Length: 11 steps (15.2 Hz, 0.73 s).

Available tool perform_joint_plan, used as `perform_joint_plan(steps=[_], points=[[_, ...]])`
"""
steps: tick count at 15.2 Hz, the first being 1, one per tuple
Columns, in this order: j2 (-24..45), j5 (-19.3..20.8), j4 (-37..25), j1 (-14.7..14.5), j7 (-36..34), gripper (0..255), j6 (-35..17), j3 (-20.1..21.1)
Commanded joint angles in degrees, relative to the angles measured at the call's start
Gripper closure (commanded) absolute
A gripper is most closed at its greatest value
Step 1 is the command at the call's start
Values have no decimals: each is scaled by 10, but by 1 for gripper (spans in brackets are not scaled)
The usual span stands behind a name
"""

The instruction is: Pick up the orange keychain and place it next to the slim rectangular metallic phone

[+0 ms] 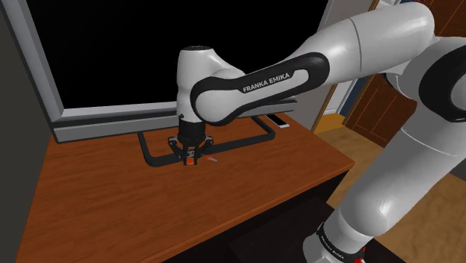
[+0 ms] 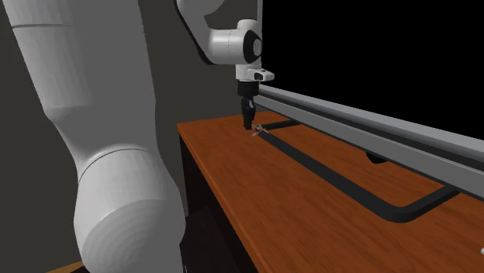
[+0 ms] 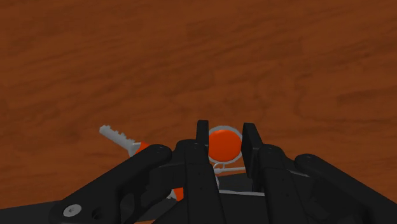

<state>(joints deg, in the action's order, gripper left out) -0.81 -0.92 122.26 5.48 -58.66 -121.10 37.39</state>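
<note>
The gripper point(image 1: 192, 160) is clasping the round tag of the orange keychain point(image 3: 225, 145) between its two fingers, low over the wooden desk point(image 1: 246, 194), toward its back edge, just beside the black monitor stand point(image 1: 160, 159). The slim phone point(image 1: 278, 120) is lying well apart, near the desk's back corner on the shoulder view's right.
</note>
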Motion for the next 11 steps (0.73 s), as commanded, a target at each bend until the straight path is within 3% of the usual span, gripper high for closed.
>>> perform_joint_plan(steps=[1, 11], points=[[-35, -24, 34, 15, 46, 255, -5, -16], [-148, -72, 146, 58, 222, 255, -8, -116]])
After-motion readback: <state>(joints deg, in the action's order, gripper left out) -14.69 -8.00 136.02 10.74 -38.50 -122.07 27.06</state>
